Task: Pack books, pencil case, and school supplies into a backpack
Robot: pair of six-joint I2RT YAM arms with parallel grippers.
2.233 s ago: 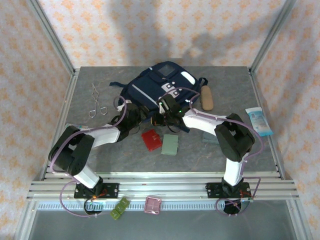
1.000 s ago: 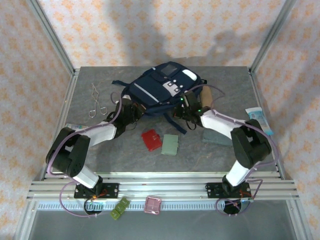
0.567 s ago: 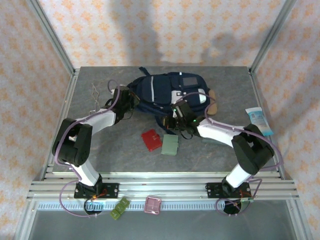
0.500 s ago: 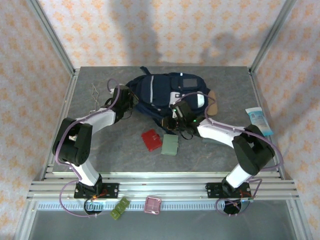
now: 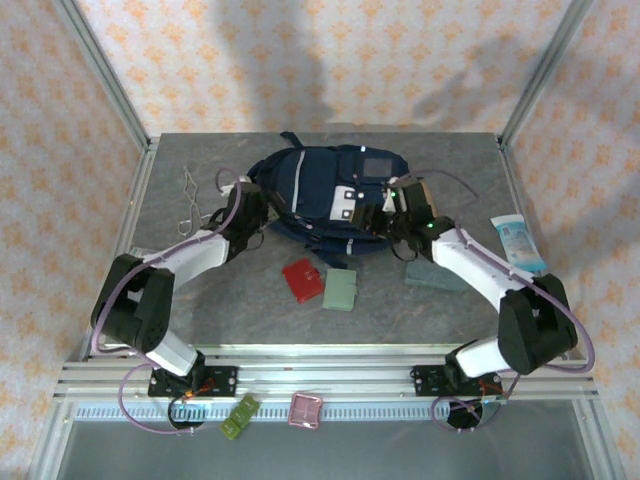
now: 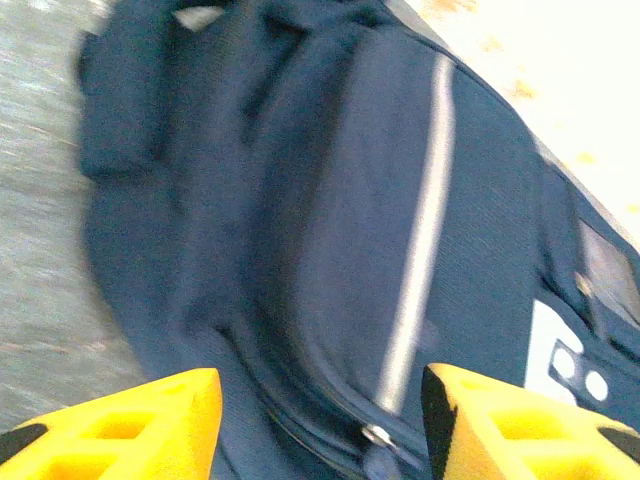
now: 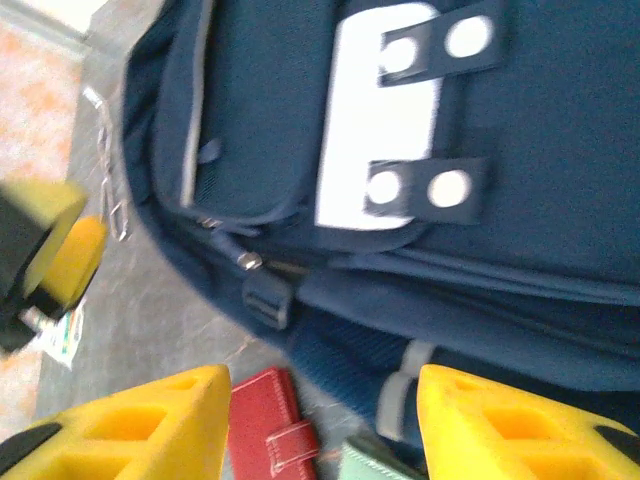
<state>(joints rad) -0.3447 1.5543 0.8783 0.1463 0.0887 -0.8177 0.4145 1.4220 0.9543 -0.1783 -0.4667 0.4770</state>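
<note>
Looking down from the top camera, I see the backpack (image 5: 318, 188) lying flat toward 12 o'clock on the grey surface (image 5: 230, 310), its white patches facing up. My left claw (image 5: 250, 207) sits at the bag's 8 o'clock edge. In its wrist view the left claw (image 6: 320, 420) is spread, with only navy fabric and the pale stripe beneath the yellow fingers (image 6: 120, 420). My right claw (image 5: 388, 213) is at the bag's 4 o'clock side. In its wrist view it is also spread and pinches nothing, over the bag's lower seam. The red square case (image 5: 303, 279) and pale green case (image 5: 340, 290) lie side by side at the bag's 6 o'clock, near it. The slate-grey slab (image 5: 435, 275) lies at 4 o'clock, partly under the right arm. A light-blue packet (image 5: 518, 243) rests at 3 o'clock and a thin metal tool (image 5: 188, 200) at 9 o'clock.
</note>
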